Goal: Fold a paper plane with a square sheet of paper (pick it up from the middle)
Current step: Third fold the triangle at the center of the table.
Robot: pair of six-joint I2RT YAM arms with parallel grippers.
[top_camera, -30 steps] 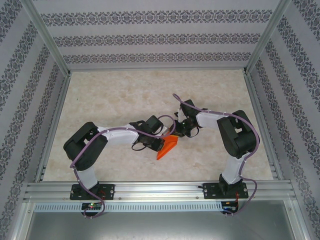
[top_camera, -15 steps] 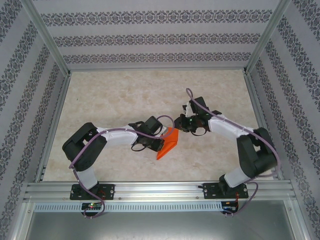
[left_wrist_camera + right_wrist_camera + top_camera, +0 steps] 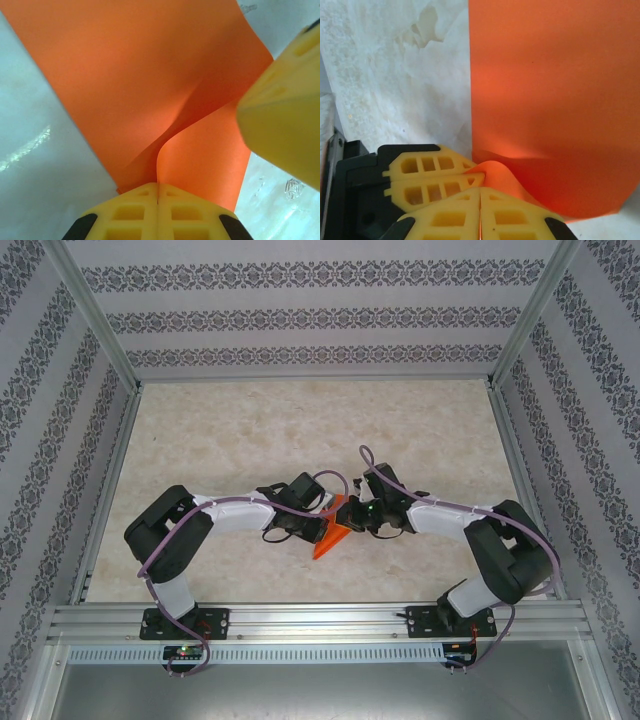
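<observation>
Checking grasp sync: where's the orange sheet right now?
Top view: orange sheet sits just nearside of table centre, pinched between left claw and right claw.

From here the square sheet of paper [image 3: 334,537] shows to me a plain bright orange, with no mark on it. The left pincer [image 3: 158,192] and the right pincer [image 3: 480,197] have yellow fingers on black bodies. The arms [image 3: 170,530] are black and white, with purple cables [image 3: 232,503]. The counter [image 3: 250,430] is beige with a pale marble pattern. The walls [image 3: 310,315] are white with dark ornamental stripes.
</observation>
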